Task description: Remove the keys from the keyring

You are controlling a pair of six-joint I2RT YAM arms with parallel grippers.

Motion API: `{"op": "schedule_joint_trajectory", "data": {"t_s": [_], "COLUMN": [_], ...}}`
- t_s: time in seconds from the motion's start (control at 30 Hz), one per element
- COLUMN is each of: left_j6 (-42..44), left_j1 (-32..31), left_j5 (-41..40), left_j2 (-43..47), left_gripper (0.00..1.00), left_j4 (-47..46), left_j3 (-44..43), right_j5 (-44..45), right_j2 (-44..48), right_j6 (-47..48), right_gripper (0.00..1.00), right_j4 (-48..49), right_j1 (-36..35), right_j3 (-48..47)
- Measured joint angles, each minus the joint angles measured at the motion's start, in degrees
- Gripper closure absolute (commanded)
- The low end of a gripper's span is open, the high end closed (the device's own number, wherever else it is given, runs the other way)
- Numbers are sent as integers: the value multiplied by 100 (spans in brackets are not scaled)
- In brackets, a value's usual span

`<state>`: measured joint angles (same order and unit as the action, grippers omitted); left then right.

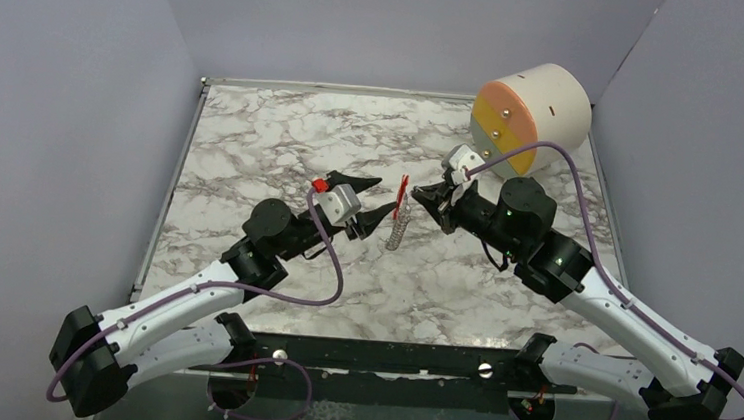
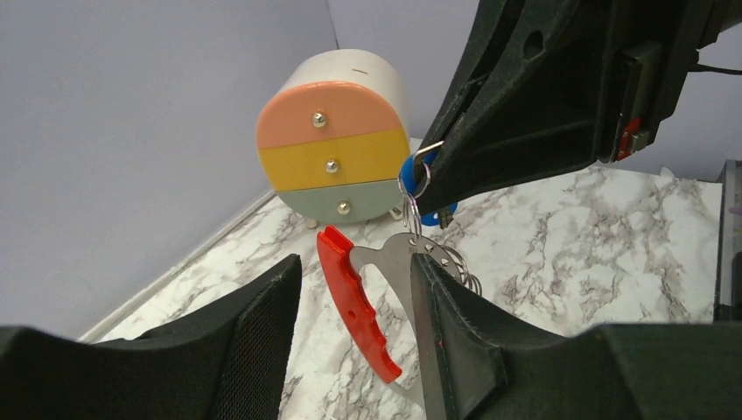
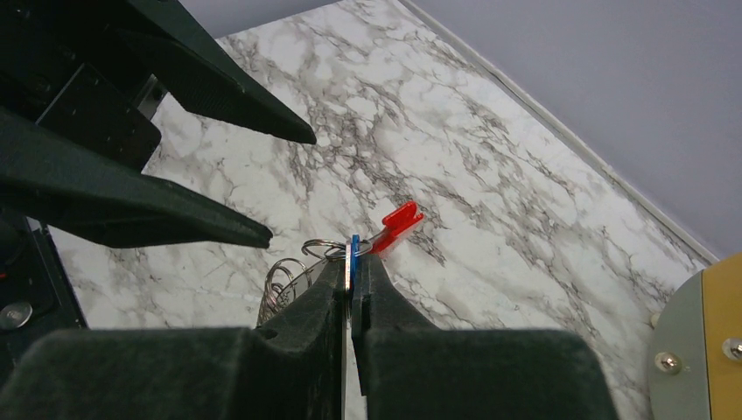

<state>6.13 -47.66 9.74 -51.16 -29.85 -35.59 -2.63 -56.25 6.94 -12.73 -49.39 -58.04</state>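
The red keyring (image 1: pixel 403 189) hangs in the air over the middle of the table, with the silvery wire rings dangling under it. My right gripper (image 1: pixel 429 196) is shut on the blue-headed key (image 3: pixel 354 249), which links to the keyring through small split rings (image 3: pixel 319 249). My left gripper (image 1: pixel 374 202) is open. In the left wrist view the keyring (image 2: pixel 354 302) hangs between its fingers, with its silver side against the right finger (image 2: pixel 464 332). The blue key (image 2: pixel 408 175) shows there in the right gripper's tip. Most of the wire rings are hidden behind that finger.
A round drawer unit (image 1: pixel 531 117) with pink, yellow and grey drawer fronts stands at the back right, just behind my right arm. It also shows in the left wrist view (image 2: pixel 337 140). Grey walls enclose the marble table (image 1: pixel 273 142) on three sides.
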Motion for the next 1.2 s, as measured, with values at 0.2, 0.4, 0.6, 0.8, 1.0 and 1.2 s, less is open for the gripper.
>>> {"op": "schedule_joint_trajectory", "data": {"t_s": [0.2, 0.4, 0.6, 0.8, 1.0, 1.2], "left_j6": [-7, -20, -24, -24, -35, -55], "left_j1": [0, 0, -7, -7, -9, -9], "left_j5": [358, 660, 826, 852, 852, 852], "left_j2": [-127, -157, -339, -529, -599, -719], "left_gripper": [39, 39, 41, 51, 66, 66], "left_j4": [-50, -238, -428, -446, -562, -656], "left_j3": [-70, -70, -70, -70, -70, -72], "right_j5": [0, -2, -4, -28, -63, -107], "right_j2": [0, 2, 0, 0, 0, 0], "right_j6": [0, 0, 0, 0, -2, 0], "right_gripper": [99, 99, 99, 99, 99, 99], "right_j4": [-7, -7, -4, -7, -7, -4], "right_j1": [-7, -7, -7, -7, -7, -17], "right_j3": [7, 70, 90, 90, 96, 103]}}
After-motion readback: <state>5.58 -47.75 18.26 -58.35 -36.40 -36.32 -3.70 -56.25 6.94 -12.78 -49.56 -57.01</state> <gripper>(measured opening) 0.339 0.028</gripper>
